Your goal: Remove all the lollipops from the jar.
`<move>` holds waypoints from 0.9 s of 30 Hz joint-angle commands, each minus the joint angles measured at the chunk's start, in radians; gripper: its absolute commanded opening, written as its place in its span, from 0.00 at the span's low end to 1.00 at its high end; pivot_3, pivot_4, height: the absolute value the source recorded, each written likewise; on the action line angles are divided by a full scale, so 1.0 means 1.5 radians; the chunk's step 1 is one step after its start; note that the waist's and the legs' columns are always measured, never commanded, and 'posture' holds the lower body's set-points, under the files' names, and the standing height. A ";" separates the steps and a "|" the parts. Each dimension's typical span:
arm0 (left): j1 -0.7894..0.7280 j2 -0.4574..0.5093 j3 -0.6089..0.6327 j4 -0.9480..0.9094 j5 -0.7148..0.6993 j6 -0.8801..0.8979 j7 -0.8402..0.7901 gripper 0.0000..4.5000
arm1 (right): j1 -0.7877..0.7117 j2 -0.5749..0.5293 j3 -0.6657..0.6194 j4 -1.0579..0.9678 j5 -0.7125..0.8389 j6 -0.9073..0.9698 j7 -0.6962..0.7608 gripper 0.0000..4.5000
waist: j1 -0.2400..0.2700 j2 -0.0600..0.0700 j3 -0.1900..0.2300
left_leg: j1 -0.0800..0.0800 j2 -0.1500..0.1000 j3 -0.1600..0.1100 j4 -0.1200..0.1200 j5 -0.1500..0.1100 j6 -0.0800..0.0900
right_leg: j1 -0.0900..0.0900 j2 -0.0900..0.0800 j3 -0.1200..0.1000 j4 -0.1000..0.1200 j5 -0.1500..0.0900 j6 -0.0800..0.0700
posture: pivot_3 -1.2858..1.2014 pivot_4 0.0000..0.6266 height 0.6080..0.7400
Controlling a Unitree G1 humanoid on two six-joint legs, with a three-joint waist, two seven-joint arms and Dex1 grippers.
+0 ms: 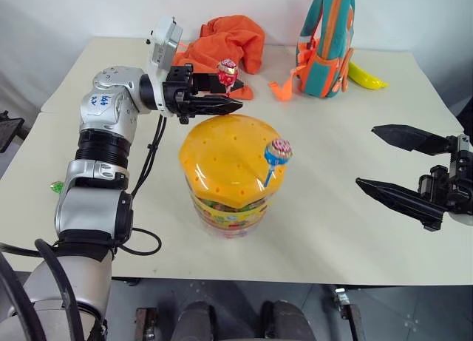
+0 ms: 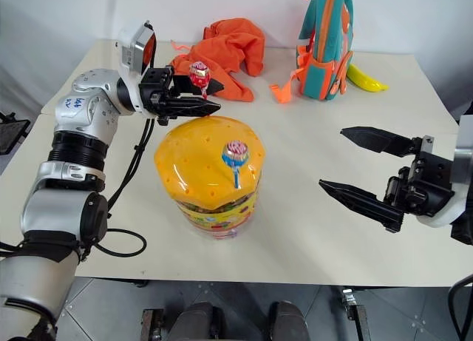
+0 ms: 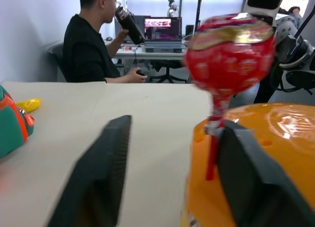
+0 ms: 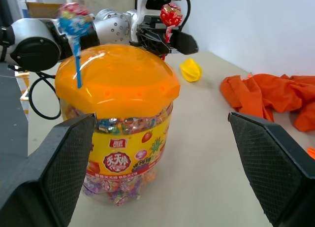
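The jar (image 1: 228, 208) is a squat clear tub with a holed orange domed lid (image 1: 222, 160), standing mid-table. Two lollipops stand in lid holes. One is a red-wrapped lollipop (image 1: 227, 69) on a red stick at the lid's far edge. The other is a pink-swirl lollipop (image 1: 278, 152) on a blue stick at the near right. My left gripper (image 1: 233, 97) reaches level across the far edge. Its fingers (image 3: 106, 173) stand apart around the red stick, which lies against one finger. My right gripper (image 1: 366, 156) hangs open to the right of the jar, holding nothing.
An orange cloth (image 1: 230, 39), a teal-and-orange backpack (image 1: 325, 41) and a yellow banana toy (image 1: 366, 77) lie at the table's far side. A yellow star-fruit toy (image 4: 190, 70) sits left of the jar. A person (image 3: 91, 45) sits at a desk beyond the table.
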 commanded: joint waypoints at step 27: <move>-0.096 0.153 -0.011 -0.125 0.135 0.302 0.281 0.01 | -0.068 -0.005 0.050 0.053 -0.027 -0.031 0.040 1.00 | -0.007 0.000 0.000 | 0.000 0.000 -0.001 -0.001 0.000 0.000 | -0.001 0.000 0.000 0.000 0.000 0.000 | 0.52 0.24 1.00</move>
